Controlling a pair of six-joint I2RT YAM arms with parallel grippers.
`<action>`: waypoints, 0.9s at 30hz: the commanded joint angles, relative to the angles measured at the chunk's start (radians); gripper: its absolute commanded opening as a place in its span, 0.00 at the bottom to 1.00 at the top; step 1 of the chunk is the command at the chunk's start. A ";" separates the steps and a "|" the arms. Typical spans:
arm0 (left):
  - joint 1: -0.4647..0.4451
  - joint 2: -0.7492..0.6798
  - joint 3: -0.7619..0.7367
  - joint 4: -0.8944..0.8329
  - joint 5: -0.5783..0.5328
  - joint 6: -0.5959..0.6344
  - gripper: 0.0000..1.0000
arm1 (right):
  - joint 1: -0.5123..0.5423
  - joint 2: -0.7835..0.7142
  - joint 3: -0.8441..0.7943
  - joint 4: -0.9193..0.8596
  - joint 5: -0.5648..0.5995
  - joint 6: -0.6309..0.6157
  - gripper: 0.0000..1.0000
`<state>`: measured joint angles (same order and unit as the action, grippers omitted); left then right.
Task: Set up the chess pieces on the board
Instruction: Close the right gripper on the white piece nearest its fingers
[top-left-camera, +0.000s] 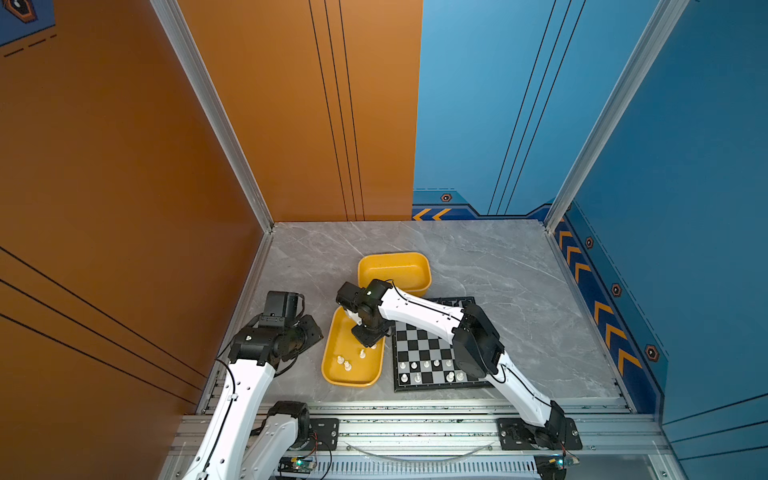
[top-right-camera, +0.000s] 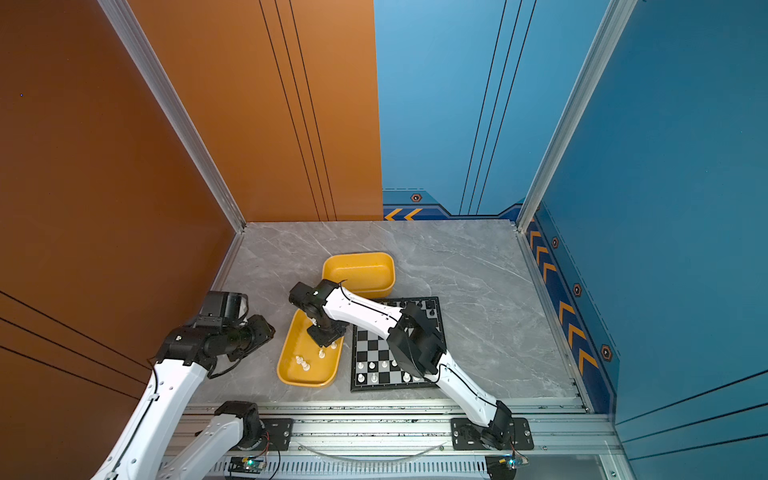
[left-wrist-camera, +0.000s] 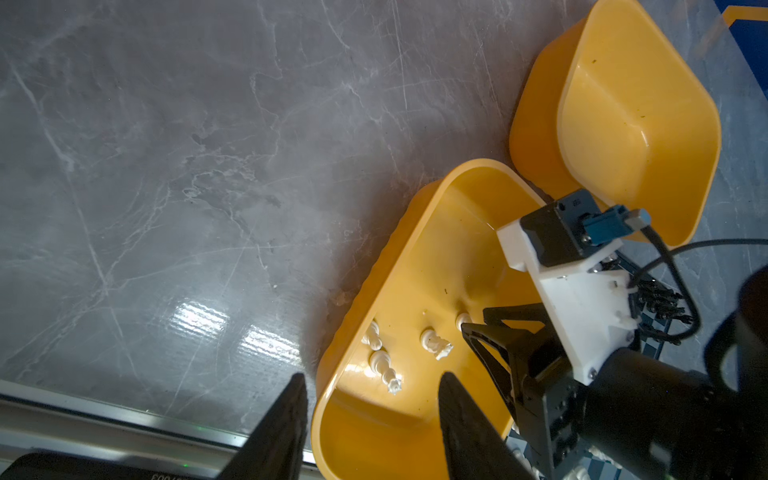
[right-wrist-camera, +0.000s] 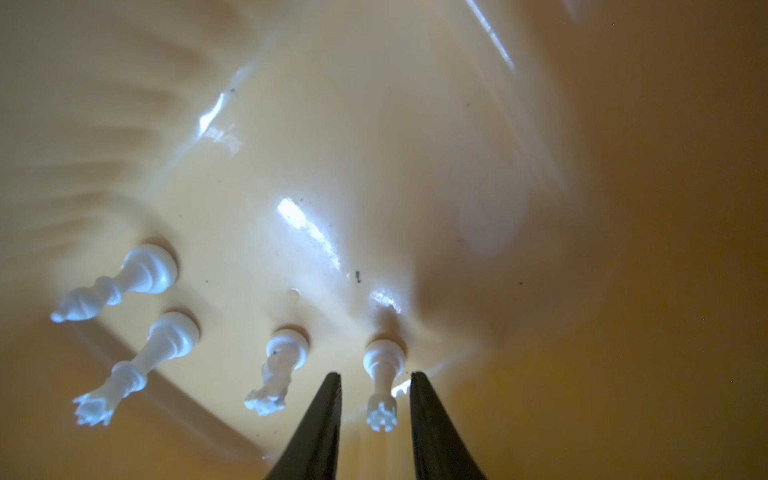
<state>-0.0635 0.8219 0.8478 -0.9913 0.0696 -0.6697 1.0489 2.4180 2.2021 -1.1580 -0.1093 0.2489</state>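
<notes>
My right gripper (right-wrist-camera: 375, 374) hangs low inside the near yellow tray (top-left-camera: 351, 382). It is open, its two jaws on either side of a standing white rook (right-wrist-camera: 382, 357) with a small gap each side. A white knight (right-wrist-camera: 280, 365), queen (right-wrist-camera: 137, 370) and bishop (right-wrist-camera: 112, 286) stand beside it in the tray. The black-and-silver board (top-left-camera: 419, 345) lies right of the tray, with white pieces (top-left-camera: 424, 365) on its near rows and black pieces (top-right-camera: 430, 309) at its far edge. My left gripper (left-wrist-camera: 372, 375) is open and empty, raised to the left of the tray.
A second, deeper yellow tray (top-left-camera: 395, 270) sits behind the near one, with nothing showing inside. The right arm's forearm and elbow (top-left-camera: 473, 340) cross above the board and hide part of it. An aluminium rail (top-left-camera: 415, 409) runs along the table's front edge.
</notes>
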 joint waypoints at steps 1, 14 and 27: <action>0.011 0.006 -0.007 0.006 0.018 0.028 0.52 | 0.002 -0.001 0.025 -0.064 0.026 -0.029 0.32; 0.011 0.012 -0.013 0.024 0.020 0.036 0.52 | 0.005 0.028 0.064 -0.118 0.024 -0.047 0.32; 0.014 0.013 -0.013 0.023 0.019 0.038 0.52 | 0.007 0.048 0.065 -0.125 0.008 -0.052 0.31</action>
<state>-0.0582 0.8333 0.8471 -0.9764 0.0803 -0.6510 1.0492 2.4458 2.2440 -1.2407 -0.1017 0.2085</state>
